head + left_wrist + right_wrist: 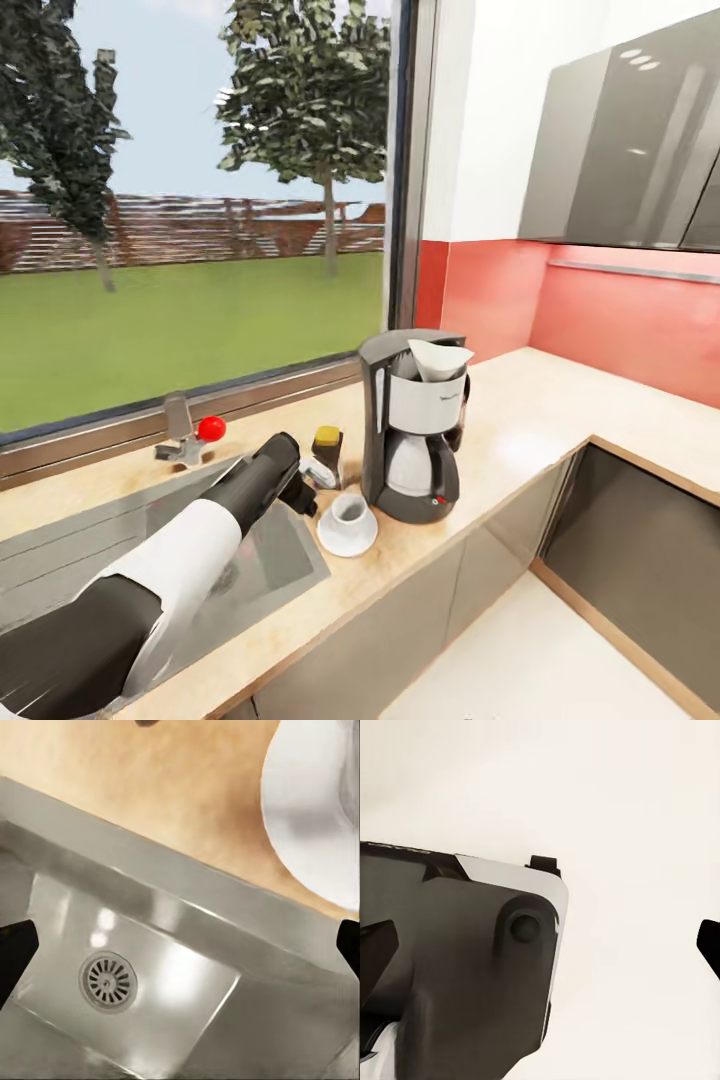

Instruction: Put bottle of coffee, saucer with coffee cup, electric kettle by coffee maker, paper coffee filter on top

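The left gripper is seen at the end of the left arm, held over the sink edge; in the left wrist view its fingertips are spread wide apart with nothing between them, above the sink basin and its drain. At about 3 o'clock of that gripper, in the head view, the saucer lies on the countertop with the coffee cup standing on it. Just beyond the gripper, at about 1 o'clock, the bottle of coffee with its yellow cap stands upright. Further toward 3 o'clock, the coffee maker stands beside the saucer, with the paper coffee filter resting in its top. At 10 o'clock of the gripper, a faucet with a red knob is found by the window. The right gripper is shown released, its fingertips set wide apart over a dark part of the robot body.
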You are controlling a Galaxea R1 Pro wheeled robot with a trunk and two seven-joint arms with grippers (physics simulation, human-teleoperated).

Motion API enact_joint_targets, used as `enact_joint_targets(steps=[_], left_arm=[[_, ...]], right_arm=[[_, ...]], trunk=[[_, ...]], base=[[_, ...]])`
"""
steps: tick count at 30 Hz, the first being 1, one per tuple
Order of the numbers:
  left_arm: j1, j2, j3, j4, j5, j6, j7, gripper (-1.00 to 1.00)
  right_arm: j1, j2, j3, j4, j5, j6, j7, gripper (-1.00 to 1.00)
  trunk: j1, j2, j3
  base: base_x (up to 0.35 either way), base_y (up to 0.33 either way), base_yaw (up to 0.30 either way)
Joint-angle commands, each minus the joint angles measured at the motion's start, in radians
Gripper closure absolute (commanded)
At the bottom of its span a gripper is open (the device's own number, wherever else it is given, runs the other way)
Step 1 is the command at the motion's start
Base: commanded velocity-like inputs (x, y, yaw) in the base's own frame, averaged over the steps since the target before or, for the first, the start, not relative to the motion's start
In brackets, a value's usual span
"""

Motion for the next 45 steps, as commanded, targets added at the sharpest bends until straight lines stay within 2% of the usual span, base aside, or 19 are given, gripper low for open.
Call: enact_joint_targets(steps=[1, 19, 22, 24, 25, 29, 31, 32, 35, 42, 45], left_arm=[[-0.001, 0.0, -0.003, -0.001, -0.011, 0.001, -0.009, -1.0], [-0.006, 0.0, -0.001, -0.003, -0.009, 0.002, -0.009, -1.0], [-0.007, 0.003, 0.009, -0.041, -0.008, 0.001, -0.007, -1.0], [-0.001, 0.014, 0.051, -0.096, -0.008, -0.002, -0.005, -1.0], [0.004, 0.023, 0.103, -0.136, -0.007, -0.005, -0.005, -1.0], [0.01, 0.032, 0.269, -0.214, -0.005, -0.013, -0.008, -1.0], [0.012, 0.033, 0.33, -0.243, -0.004, -0.036, -0.01, -1.0], [0.013, 0.034, 0.356, -0.263, -0.004, -0.068, -0.012, -1.0], [0.022, 0.043, 0.377, -0.29, -0.003, -0.133, -0.015, -1.0], [0.03, 0.055, 0.384, -0.3, 0.047, -0.163, -0.014, -1.0], [0.031, 0.055, 0.385, -0.307, 0.05, -0.191, -0.01, -1.0]], right_arm=[[0.0, 0.0, -0.003, -0.003, 0.009, 0.006, 0.004, -1.0], [0.0, 0.0, -0.003, -0.003, 0.009, 0.006, 0.004, -1.0], [0.0, 0.0, -0.002, -0.003, 0.009, 0.006, 0.004, -1.0], [0.0, 0.0, -0.002, -0.003, 0.009, 0.006, 0.004, -1.0], [0.0, -0.001, -0.003, -0.003, 0.009, 0.006, 0.004, -1.0], [0.0, -0.002, -0.003, -0.003, 0.009, 0.005, 0.003, -1.0], [0.0, -0.003, -0.003, -0.003, 0.009, 0.005, 0.004, -1.0], [0.0, -0.002, -0.003, -0.003, 0.009, 0.004, 0.004, -1.0], [0.0, -0.002, -0.004, -0.004, 0.008, 0.003, 0.004, -1.0], [0.0, 0.002, -0.006, -0.005, 0.006, -0.04, 0.006, -1.0], [0.0, 0.004, -0.007, -0.005, 0.006, -0.042, 0.005, -1.0]], trunk=[[0.0, -0.002, -0.002], [0.0, -0.002, -0.001], [0.0, -0.002, 0.002], [0.0, -0.002, 0.004], [0.0, -0.002, 0.004], [0.0, -0.002, 0.005], [0.0, -0.002, 0.005], [0.0, -0.002, 0.005], [0.0, -0.002, 0.005], [0.0, -0.002, 0.005], [0.0, -0.002, 0.005]], base=[[-0.169, 0.0, 0.277], [-0.015, 0.0, 0.275], [0.0, 0.0, 0.232], [0.0, 0.0, 0.188], [0.0, 0.0, 0.083], [0.0, 0.0, 0.031], [0.0, 0.0, 0.007], [0.0, 0.0, 0.003], [0.0, 0.0, 0.001], [0.0, 0.0, 0.0], [0.0, 0.0, 0.0]])
